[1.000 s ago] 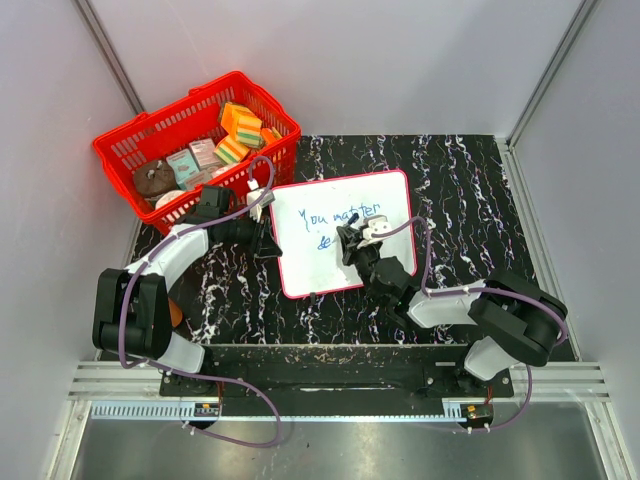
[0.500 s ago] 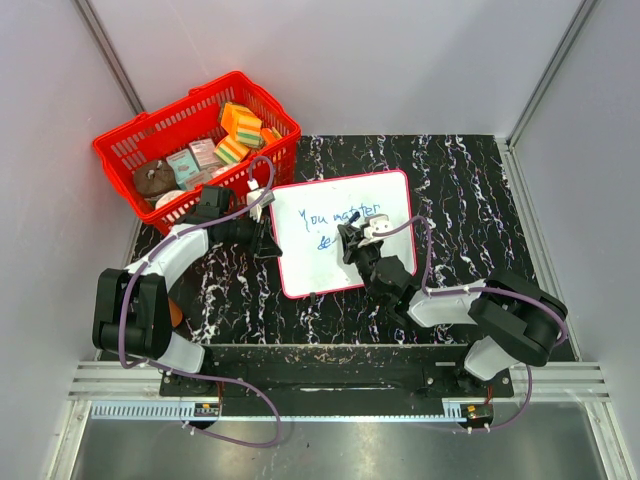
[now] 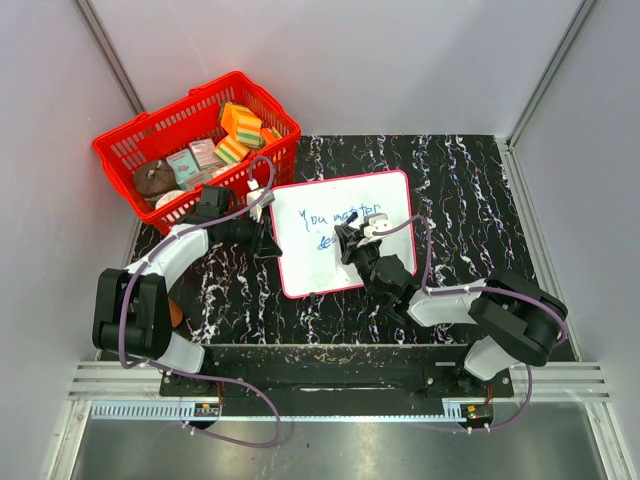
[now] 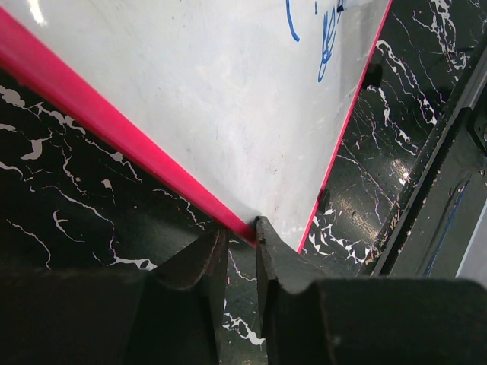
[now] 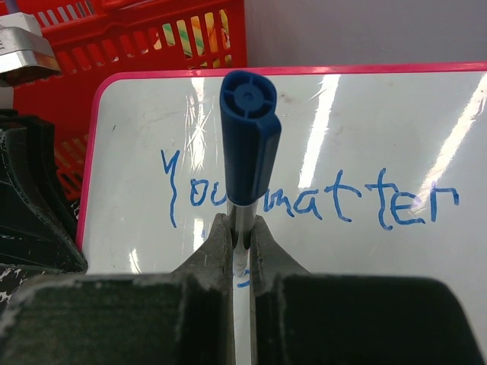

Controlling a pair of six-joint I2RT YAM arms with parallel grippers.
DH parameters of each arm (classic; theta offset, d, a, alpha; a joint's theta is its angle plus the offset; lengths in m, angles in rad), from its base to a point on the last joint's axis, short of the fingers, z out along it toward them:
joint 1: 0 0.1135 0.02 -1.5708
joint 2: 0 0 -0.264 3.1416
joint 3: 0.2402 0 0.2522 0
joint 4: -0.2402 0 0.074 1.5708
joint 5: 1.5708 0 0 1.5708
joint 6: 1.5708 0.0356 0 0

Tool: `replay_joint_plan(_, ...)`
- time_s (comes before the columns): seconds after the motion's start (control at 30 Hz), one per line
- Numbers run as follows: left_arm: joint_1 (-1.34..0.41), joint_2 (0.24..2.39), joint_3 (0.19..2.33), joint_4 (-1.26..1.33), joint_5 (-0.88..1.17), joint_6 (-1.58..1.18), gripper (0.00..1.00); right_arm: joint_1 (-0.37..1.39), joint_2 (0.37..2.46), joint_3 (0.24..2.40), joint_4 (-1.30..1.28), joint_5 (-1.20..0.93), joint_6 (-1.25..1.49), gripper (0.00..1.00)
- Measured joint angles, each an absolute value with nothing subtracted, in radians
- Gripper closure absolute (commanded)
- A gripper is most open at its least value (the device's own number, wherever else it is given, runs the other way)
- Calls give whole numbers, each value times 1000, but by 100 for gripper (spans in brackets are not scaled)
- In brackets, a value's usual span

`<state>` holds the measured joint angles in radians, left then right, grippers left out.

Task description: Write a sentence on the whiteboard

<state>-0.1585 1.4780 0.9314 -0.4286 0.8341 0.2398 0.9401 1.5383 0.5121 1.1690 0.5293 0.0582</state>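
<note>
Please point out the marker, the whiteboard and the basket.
marker (image 5: 249, 137): right wrist view, on its blue cap.
whiteboard (image 3: 303, 270): top view, on bare white surface.
basket (image 3: 115, 160): top view, on its left wall.

Pale walls enclose a black counter veined with white; 2 metal corner posts stand behind, an aluminium rail in front.

Basket behind-L of whiteboard, both on table.

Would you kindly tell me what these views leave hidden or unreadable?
Right wrist: the tip of the marker and the second line of the sentence, hidden behind the right gripper.
Left wrist: the sentence, cut off by the top edge.
Top external: its second line, too small and partly under the right gripper.
</note>
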Motion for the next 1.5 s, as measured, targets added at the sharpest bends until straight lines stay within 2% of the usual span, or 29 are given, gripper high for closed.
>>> replay_joint_plan(0.77, -158, 1478, 931, -428, 834, 239, 100, 940, 1521, 459, 1175, 521, 113, 100)
replay_joint_plan(1.5, -159, 1478, 931, -429, 834, 240, 100, 939, 1448, 463, 1147, 568, 7, 100)
